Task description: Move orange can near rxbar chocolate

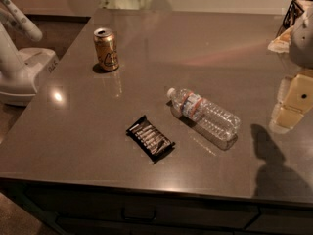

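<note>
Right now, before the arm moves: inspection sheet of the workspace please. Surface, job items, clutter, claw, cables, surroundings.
Surface: grey counter, glossy, with a few glare spots.
Job's things: orange can upright at the far left; rxbar chocolate lying flat nearer the front edge, well apart from the can.
Clutter: clear water bottle on its side, right of the bar, not touching it.
Grippers: claw at the right edge of the view, over the counter, far from the can.
Cables: nothing seen.
Surroundings: white machine base left of the counter; dark basket at the far right corner; drawer handle under the front edge.
</note>
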You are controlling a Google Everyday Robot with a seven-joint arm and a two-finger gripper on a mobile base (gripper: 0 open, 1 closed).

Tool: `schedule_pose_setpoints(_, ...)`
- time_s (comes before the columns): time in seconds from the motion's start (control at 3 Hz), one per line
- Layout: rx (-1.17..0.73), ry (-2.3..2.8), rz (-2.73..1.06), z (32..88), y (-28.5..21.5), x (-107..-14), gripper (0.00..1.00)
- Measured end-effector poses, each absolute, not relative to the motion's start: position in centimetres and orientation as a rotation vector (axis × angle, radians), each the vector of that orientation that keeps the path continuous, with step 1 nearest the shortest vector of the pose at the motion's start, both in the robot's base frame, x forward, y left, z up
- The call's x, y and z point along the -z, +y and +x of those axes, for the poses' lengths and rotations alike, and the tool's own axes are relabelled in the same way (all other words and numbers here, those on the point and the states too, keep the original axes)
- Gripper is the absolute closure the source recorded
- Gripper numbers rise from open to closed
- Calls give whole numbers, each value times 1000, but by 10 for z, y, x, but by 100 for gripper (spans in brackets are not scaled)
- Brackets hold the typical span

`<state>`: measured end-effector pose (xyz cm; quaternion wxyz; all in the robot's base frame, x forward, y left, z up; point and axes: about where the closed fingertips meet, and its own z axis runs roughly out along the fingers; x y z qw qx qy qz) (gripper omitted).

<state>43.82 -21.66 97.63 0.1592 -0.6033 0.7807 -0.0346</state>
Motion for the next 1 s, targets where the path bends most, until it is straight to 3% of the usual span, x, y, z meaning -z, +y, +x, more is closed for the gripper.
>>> schedule_pose_setpoints(0.67,75,2231,-1675,459,-213,-980,0)
schedule_pose_setpoints(1.0,39,2177,-1620,502,-189,-992,0)
